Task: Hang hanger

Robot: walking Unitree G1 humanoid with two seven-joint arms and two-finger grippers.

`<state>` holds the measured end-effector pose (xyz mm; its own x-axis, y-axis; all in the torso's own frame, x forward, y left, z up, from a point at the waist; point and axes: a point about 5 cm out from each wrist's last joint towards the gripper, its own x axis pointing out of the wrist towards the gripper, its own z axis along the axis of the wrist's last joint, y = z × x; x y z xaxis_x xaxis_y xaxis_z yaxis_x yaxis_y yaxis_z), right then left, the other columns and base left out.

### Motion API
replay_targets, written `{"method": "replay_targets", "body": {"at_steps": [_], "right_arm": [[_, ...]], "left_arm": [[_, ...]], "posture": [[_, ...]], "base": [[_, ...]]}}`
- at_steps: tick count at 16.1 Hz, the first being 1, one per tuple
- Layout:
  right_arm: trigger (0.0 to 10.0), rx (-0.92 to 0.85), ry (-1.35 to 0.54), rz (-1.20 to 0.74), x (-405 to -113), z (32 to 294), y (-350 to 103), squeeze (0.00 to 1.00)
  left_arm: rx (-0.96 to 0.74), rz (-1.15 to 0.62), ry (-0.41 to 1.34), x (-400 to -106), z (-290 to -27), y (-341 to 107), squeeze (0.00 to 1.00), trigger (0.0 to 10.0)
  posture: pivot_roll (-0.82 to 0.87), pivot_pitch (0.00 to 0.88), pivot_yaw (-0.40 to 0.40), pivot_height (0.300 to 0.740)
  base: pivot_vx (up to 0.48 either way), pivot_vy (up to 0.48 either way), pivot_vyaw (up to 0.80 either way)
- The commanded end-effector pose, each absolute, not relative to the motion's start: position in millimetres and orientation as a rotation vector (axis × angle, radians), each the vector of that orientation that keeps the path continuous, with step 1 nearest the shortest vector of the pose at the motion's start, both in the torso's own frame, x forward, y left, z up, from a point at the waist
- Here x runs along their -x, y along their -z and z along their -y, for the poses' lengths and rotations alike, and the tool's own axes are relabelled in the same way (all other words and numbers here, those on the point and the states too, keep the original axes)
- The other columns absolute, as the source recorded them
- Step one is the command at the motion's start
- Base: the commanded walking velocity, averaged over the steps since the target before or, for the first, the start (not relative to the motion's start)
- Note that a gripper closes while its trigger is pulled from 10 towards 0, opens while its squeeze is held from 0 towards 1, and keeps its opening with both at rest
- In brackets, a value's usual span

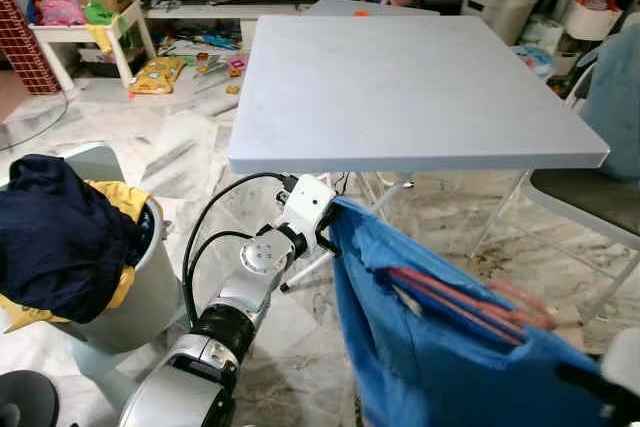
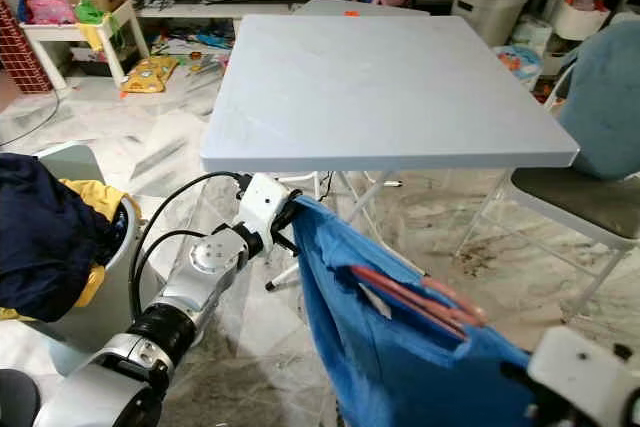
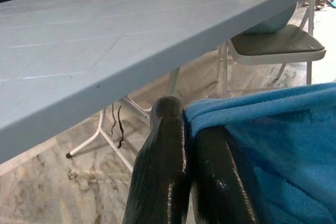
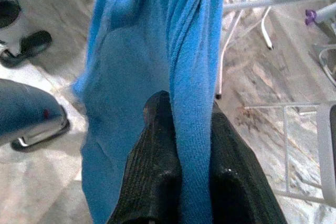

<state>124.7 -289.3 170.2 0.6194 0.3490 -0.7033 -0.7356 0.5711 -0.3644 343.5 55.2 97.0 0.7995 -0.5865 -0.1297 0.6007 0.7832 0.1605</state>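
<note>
Hanging in front of the robot, below the near edge of the grey worktop (image 1: 420, 87), stretched between both pincers: a blue garment (image 1: 440, 347) with a pink hanger (image 1: 470, 305) lying inside its opening. Left pincer (image 3: 186, 145) pressed together, pinching the garment's upper corner, at 10 o'clock from the hanger, just under the worktop edge. Right pincer (image 4: 181, 129) also closing on a fold of the blue cloth, at 5 o'clock from the hanger. Sitting at 9 o'clock: a grey laundry bin (image 1: 150, 287) carrying dark navy and yellow clothes (image 1: 55, 232). Standing at 3 o'clock: a folding chair (image 2: 590, 202).
</note>
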Motion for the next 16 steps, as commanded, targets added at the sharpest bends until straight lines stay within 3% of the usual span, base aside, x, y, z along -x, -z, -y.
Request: {"method": "replay_targets", "body": {"at_steps": [1,6,7,9,10,13,16], "right_arm": [[10.0,0.693,-0.67,-0.64,-118.2,301.3,-182.7,0.0],[10.0,0.67,-0.643,-0.559,-114.7,312.2,-214.7,0.0],[10.0,0.653,-0.641,-0.537,-117.3,310.7,-216.9,0.0],[10.0,0.652,-0.658,-0.552,-119.5,305.4,-208.5,0.0],[10.0,0.617,-0.692,-0.538,-121.6,295.6,-198.3,0.0],[10.0,0.552,-0.725,-0.482,-126.7,282.6,-193.3,0.0],[10.0,0.444,-0.784,-0.364,-130.5,271.0,-208.7,0.0]], "left_arm": [[-0.2,-0.084,0.545,-352.9,-77.1,-100.6,0.0,0.0],[-0.208,-0.119,0.571,-350.6,-75.5,-94.5,0.0,0.0],[-0.209,-0.13,0.59,-349.2,-72.2,-92.5,0.0,10.0],[-0.191,-0.122,0.611,-348.3,-67.1,-94.1,0.0,10.0],[-0.119,-0.154,0.701,-343.2,-58.3,-92.1,1.0,10.0],[-0.069,-0.194,0.788,-336.4,-52.5,-87.2,1.0,10.0],[-0.128,-0.277,0.913,-324.1,-50.7,-72.2,1.0,10.0]], "posture": [[-0.09,0.0,-0.009,0.74],[-0.1,0.0,-0.007,0.74],[-0.11,0.0,-0.006,0.74],[-0.1,0.0,-0.006,0.74],[-0.09,0.0,-0.009,0.74],[-0.08,0.0,-0.009,0.74],[-0.08,0.0,-0.01,0.74]], "base": [[0.0,0.0,0.0],[0.0,0.0,0.0],[0.0,0.0,0.0],[0.0,0.0,0.0],[0.0,0.0,0.0],[0.0,0.0,0.0],[0.0,0.0,0.0]]}}
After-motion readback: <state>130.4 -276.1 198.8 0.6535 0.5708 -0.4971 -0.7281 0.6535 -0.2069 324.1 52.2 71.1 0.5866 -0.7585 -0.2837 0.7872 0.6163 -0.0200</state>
